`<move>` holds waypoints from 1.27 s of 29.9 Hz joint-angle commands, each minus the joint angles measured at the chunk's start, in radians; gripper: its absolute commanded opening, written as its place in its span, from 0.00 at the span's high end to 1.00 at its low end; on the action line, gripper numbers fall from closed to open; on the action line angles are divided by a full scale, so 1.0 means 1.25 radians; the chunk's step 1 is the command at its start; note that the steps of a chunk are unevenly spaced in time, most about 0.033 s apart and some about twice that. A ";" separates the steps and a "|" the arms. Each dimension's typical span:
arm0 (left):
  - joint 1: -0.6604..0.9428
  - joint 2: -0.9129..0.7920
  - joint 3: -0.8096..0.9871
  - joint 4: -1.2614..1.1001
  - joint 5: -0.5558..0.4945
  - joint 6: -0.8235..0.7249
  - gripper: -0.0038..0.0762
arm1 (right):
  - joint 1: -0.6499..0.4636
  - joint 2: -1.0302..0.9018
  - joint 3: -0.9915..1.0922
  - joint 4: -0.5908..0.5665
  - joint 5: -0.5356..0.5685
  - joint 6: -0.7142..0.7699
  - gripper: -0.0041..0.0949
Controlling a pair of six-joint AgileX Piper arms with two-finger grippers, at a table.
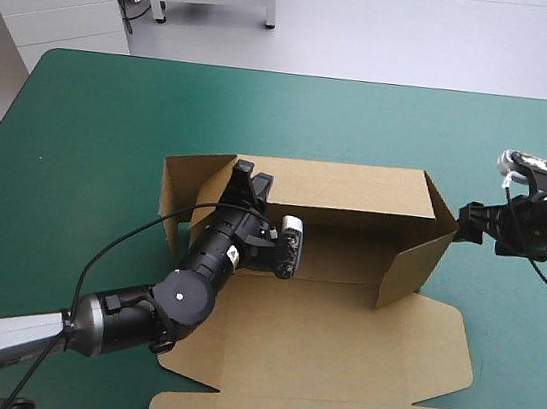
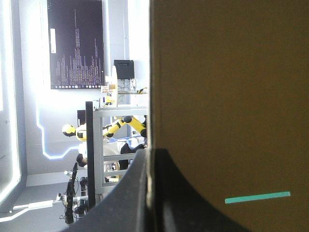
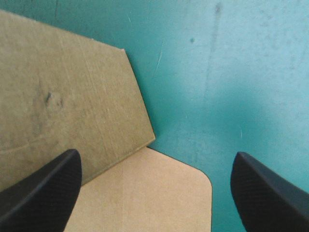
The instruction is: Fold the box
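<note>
Pinches box point(image 1: 356, 190) side wall inside left gripper point(image 2: 149, 154), all but closed on the board, likely steadying it upright. Holds right gripper point(image 3: 155, 159) spread wide, empty, opposite wall just beside it over tabletop point(image 3: 241, 72), probably poised to push.

no text, label or number can be read on the box point(image 1: 336, 344) or the teal-green cover point(image 1: 114, 113).
</note>
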 commanded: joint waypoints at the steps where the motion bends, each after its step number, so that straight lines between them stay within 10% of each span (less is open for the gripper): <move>1: -0.001 -0.030 -0.021 0.036 0.022 -0.011 0.96 | -0.005 -0.053 0.022 0.043 -0.010 -0.075 0.18; 12: -0.001 -0.030 -0.021 0.036 0.022 -0.011 0.96 | -0.005 -0.066 0.109 0.292 -0.019 -0.416 0.18; 38: -0.001 -0.030 -0.021 0.036 0.021 -0.011 0.96 | 0.005 -0.159 0.168 0.297 0.019 -0.384 0.18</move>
